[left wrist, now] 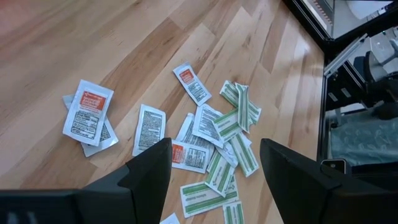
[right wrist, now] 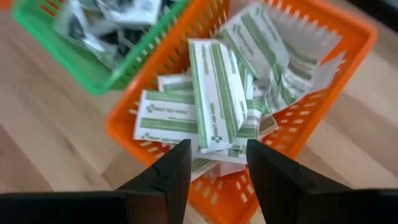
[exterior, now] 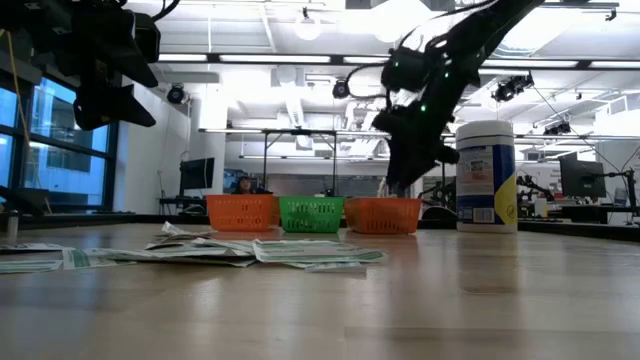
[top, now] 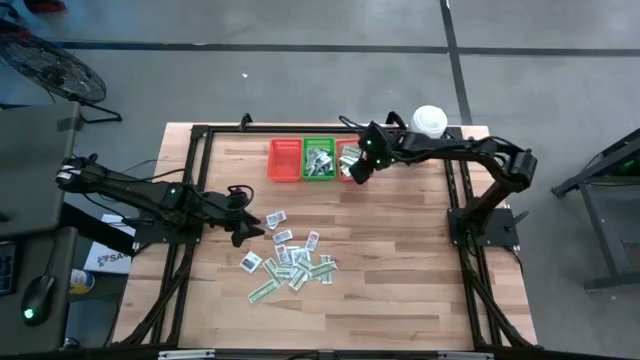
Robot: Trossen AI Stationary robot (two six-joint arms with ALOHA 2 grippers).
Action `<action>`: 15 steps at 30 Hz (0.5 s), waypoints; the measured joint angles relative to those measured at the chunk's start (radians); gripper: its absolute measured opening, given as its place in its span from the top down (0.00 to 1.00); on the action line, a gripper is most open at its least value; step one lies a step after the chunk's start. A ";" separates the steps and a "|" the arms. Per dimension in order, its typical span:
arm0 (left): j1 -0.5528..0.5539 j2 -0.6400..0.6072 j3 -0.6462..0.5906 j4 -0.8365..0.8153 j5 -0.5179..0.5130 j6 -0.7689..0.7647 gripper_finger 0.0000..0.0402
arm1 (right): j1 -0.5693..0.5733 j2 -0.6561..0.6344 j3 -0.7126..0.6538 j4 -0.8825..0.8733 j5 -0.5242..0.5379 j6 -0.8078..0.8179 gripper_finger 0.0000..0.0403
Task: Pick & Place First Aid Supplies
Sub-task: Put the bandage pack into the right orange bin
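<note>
Orange mesh basket point(right wrist: 323, 118) nearest the white tub point(top: 429, 121) holds a heap of green-and-white paper strip packets point(right wrist: 217, 93). Your right gripper point(right wrist: 217, 165) hangs just over it, fingers spread; nothing seems pinched, though one strip lies close. Your left gripper point(left wrist: 214, 165) hovers, fingers apart and empty, above the loose paper packets point(left wrist: 199, 137) scattered on the wooden table point(top: 400, 260).

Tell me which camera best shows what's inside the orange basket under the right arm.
The right wrist view: it looks straight into the orange basket at the green-and-white strips. The high view shows it small and partly covered by the arm; the low view shows only its wall; the left wrist view misses it.
</note>
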 joint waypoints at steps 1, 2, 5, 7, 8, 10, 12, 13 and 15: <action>0.000 0.000 0.000 0.000 0.000 0.000 0.40 | 0.000 -0.013 0.000 0.000 -0.002 -0.001 0.63; 0.000 0.000 0.000 -0.001 0.000 0.000 0.40 | 0.000 -0.028 0.000 -0.001 -0.008 -0.003 0.63; 0.000 0.000 0.000 0.000 0.000 0.000 0.40 | 0.005 -0.060 0.000 0.005 -0.048 -0.036 0.63; 0.000 0.000 0.000 0.000 0.000 0.003 0.40 | 0.019 -0.075 0.000 0.004 -0.070 -0.042 0.63; 0.000 0.000 0.000 0.000 0.001 0.007 0.40 | 0.026 -0.084 0.000 0.003 -0.079 -0.044 0.63; 0.000 0.000 0.000 0.000 0.001 0.014 0.40 | 0.045 -0.093 0.000 0.004 -0.101 -0.061 0.63; 0.000 0.000 0.000 -0.001 0.001 0.019 0.40 | 0.067 -0.096 0.000 0.008 -0.123 -0.082 0.63; 0.000 0.000 0.000 -0.001 0.001 0.019 0.40 | 0.079 -0.096 0.000 0.015 -0.139 -0.091 0.63; 0.000 0.000 0.000 -0.001 0.002 0.020 0.40 | 0.105 -0.096 0.000 0.026 -0.190 -0.119 0.63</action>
